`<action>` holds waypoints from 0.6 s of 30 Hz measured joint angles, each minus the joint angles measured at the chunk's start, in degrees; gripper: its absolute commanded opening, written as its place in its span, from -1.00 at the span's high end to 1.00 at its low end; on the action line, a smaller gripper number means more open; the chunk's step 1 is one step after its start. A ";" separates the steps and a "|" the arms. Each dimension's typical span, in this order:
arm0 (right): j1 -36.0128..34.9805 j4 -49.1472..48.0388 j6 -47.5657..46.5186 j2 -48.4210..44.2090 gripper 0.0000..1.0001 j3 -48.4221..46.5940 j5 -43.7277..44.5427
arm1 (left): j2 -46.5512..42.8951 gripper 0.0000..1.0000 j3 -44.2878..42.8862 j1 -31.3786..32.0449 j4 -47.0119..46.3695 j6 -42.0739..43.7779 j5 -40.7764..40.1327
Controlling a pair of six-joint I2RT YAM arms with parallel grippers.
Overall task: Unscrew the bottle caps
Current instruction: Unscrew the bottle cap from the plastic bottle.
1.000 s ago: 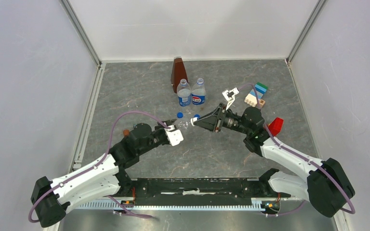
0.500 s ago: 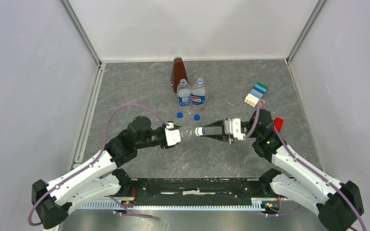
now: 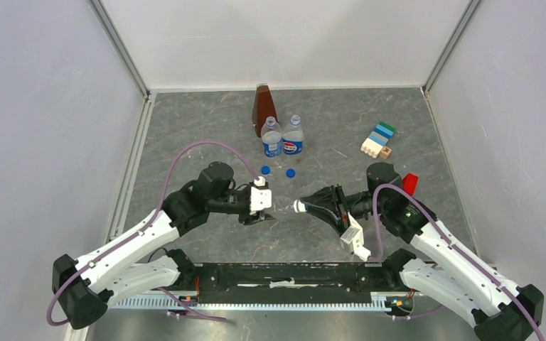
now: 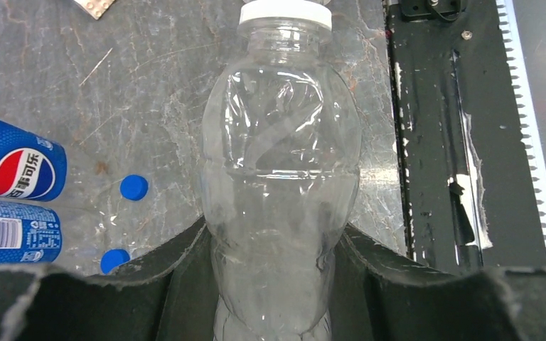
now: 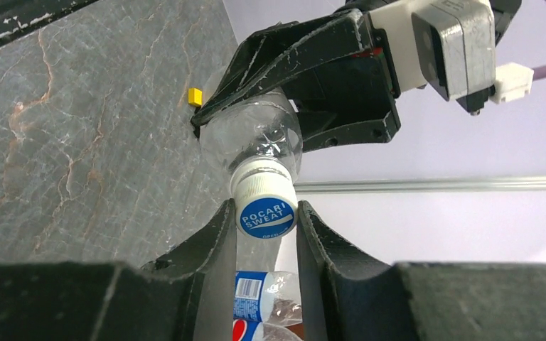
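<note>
A small clear unlabelled bottle [image 4: 281, 163] lies level above the table, and my left gripper [image 4: 276, 234] is shut on its lower body. Its white cap [image 5: 263, 188], with a blue mark on its top, points at my right gripper [image 5: 265, 213], whose fingers press it from both sides. From above, the left gripper [image 3: 264, 211] and right gripper [image 3: 306, 207] face each other with the white cap [image 3: 298, 207] between them. Two blue caps [image 3: 265, 170] [image 3: 291, 172] lie loose on the table. Behind them stand two blue-labelled bottles [image 3: 272, 142] [image 3: 293, 140].
A brown pyramid-shaped object [image 3: 263, 106] stands behind the labelled bottles. A stack of coloured blocks [image 3: 377, 140] and a red piece [image 3: 409, 183] lie on the right. A tiny yellow block [image 5: 195, 96] sits on the table. The black base rail [image 3: 291, 273] runs along the near edge.
Both grippers have carried the bottle nearer the front edge. The right wrist has rolled, so its white camera mount now hangs below it. The cap stays between its fingers.
</note>
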State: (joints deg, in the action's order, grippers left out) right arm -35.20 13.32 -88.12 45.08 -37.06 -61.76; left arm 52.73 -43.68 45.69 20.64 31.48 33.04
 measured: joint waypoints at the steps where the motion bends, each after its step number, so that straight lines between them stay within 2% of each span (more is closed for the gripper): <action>1: 0.00 0.92 -1.77 -0.09 1.00 0.00 -0.15 | 0.15 0.93 -0.02 0.00 0.24 -0.04 0.22; 9: 0.07 6.95 -11.08 -0.39 1.00 -1.05 2.03 | 3.96 0.93 -3.23 -0.68 4.50 -0.24 1.84; 18: 0.87 12.50 -14.12 -3.26 1.00 -2.86 5.01 | 6.56 0.91 -4.17 -2.99 10.47 -1.60 1.03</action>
State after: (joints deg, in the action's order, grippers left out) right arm -34.33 25.82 -102.24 41.82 -39.92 -56.75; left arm 59.29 -47.86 42.70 31.11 29.89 34.06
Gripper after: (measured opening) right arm 0.356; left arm 0.534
